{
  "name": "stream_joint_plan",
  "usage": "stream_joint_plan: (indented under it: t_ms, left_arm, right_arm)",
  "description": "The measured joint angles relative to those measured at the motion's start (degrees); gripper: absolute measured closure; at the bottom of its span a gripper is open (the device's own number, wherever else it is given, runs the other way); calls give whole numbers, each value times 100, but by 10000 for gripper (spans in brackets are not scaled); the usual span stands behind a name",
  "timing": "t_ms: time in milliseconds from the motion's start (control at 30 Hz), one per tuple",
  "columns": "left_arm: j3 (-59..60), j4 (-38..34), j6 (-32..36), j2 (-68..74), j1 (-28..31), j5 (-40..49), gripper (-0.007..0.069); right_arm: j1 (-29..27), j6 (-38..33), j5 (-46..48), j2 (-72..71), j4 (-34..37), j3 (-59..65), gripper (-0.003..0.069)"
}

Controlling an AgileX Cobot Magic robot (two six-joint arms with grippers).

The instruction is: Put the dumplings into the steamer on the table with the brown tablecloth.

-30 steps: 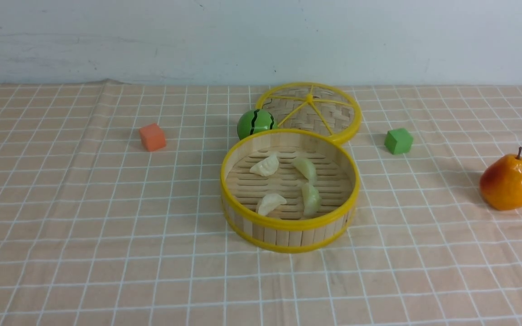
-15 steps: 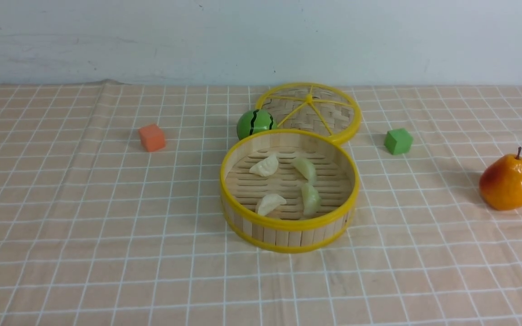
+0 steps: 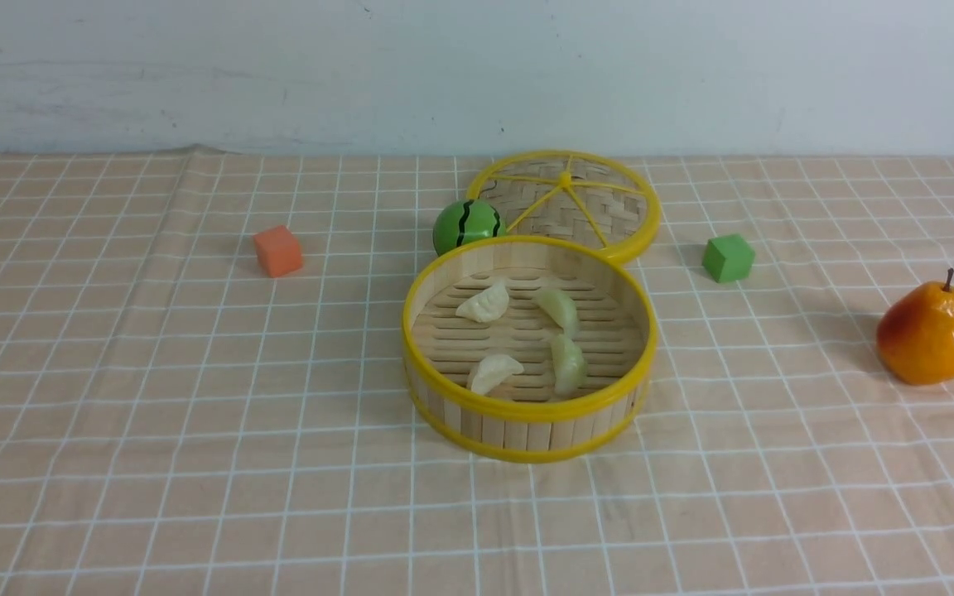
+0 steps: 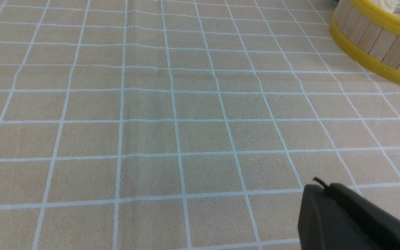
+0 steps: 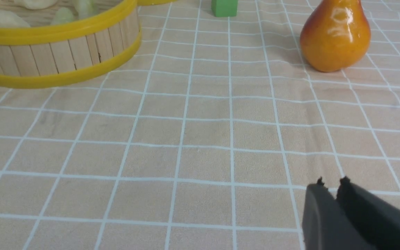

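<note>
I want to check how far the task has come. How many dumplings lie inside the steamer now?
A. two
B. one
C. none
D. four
D: in the front view four dumplings rest on the slatted floor of the steamer, two cream ones on its left side and two greenish ones on its right, and none lies on the brown tablecloth.
</note>
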Motion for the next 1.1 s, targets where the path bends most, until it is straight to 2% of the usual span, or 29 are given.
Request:
stream_joint_plan:
  t_ms: [1100]
  left_arm:
    - [0,-6,0,0,0,0,627]
  right_arm:
    - [0,0,0,0,0,0,555]
